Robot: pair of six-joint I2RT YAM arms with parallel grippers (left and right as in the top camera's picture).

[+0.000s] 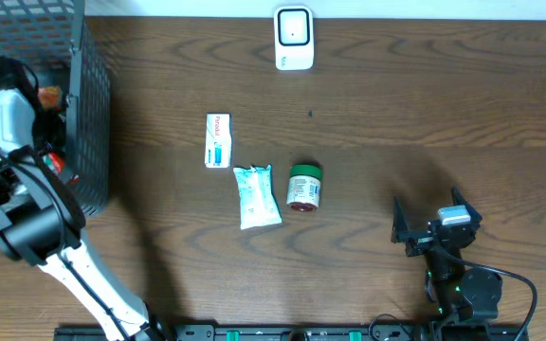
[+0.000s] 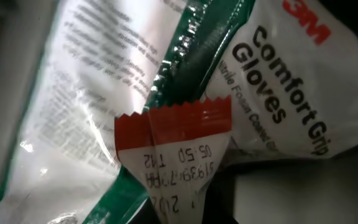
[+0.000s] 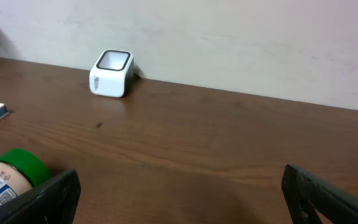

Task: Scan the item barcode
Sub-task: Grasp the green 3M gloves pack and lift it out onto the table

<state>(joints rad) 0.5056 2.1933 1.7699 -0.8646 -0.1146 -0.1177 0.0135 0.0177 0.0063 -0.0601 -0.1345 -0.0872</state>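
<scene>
Reaching into the basket (image 1: 91, 114) at 10 o'clock, the left jaws are closed by a glove packet (image 2: 278, 81); their catch cannot be told. Right jaws gape empty at 4 o'clock.

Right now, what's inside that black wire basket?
In the basket: a 3M gloves packet, a red-edged sachet and a clear printed bag. Anything beneath them is covered.

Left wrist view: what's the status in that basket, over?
Left fingers shut, hidden in basket. Right fingers open, holding nothing. Red-topped packet close up by glove pack; grip unconfirmed. Basket wall between it and scanner.
</scene>
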